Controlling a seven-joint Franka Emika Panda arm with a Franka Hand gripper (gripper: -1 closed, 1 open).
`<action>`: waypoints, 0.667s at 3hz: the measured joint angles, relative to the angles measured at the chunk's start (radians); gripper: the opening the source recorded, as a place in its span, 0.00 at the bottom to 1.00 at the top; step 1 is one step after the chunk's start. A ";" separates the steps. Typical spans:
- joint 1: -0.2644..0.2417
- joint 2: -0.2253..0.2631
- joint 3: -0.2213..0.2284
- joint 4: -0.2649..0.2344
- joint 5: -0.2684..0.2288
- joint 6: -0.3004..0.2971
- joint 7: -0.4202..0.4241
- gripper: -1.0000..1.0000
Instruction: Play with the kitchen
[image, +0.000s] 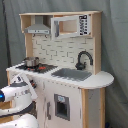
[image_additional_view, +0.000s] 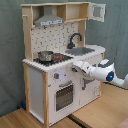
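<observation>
- I cannot tell how the jaws of the gripper (image_additional_view: 76, 65) stand; it is right at the kitchen (image_additional_view: 60, 60) front, beside the stove edge.
- A small pot (image_additional_view: 45, 56) sits on the stove.
- The black faucet (image: 83, 59) curves over the grey sink (image: 71, 74).
- A grey curtain (image: 115, 45) hangs behind.

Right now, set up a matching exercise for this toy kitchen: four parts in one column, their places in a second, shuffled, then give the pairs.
Parts:
1. small metal pot
2. curved black faucet
3. grey range hood
4. windowed oven door

Places:
A. behind the grey sink
B. on the front, below the counter
C. on the stove
D. high up, under the top shelf

Pairs: 1-C, 2-A, 3-D, 4-B
</observation>
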 joint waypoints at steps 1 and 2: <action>0.000 0.000 0.000 0.000 0.000 0.000 0.116 0.00; 0.001 0.000 0.000 0.000 0.000 0.000 0.228 0.00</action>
